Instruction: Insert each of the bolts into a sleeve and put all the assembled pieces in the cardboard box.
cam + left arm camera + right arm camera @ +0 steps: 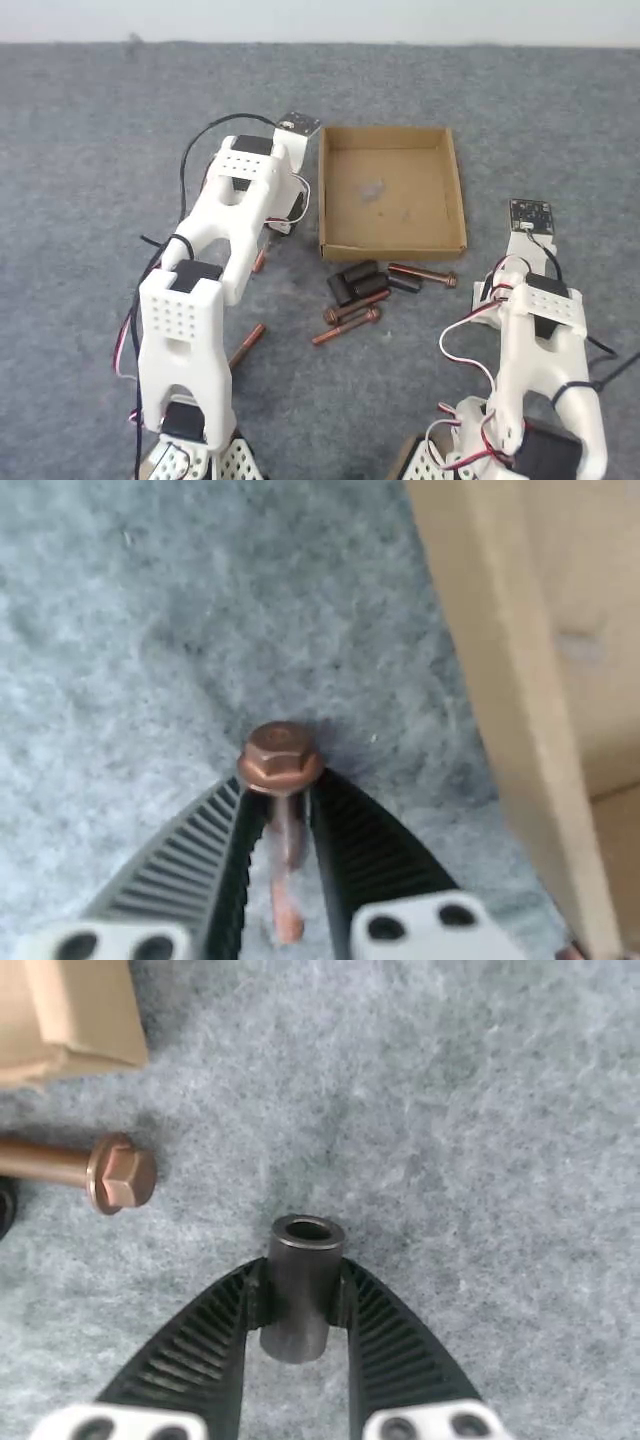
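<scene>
So the left arm's fingers (283, 792) are clamping a copper bolt (280, 762) by the shank, right under the hex head. The head is poking out past the fingertips, and the rest of the shank is running back between the fingers toward the wrist. That bolt is sitting just outside the left wall of the cardboard box (500, 680). Can't tell if it's lifted off the grey bench (100, 150) or resting on it.

The right arm's fingers (301, 1272) are squeezing a dark sleeve (305, 1250) across its sides. Its long axis is lying roughly along the fingers, and the open bore is facing out past the tips. It's off the box's front right corner, near the head of a loose bolt (100, 1170) that's lying along the box's front wall.

Here's the bit that matters. The two held pieces are sitting well apart, with the whole front of the box between them, and each one is pointing away from its own wrist. The bolt is leading with its head, while the end that has to go into the bore is tucked back between the left fingers. So it looks like lining up the two axes won't be enough, and the bolt's tail end probably needs freeing or turning toward the sleeve's opening.

More sleeves (355, 280) and bolts (350, 318) are waiting in a pile just in front of the box, and nothing's in it yet.
</scene>
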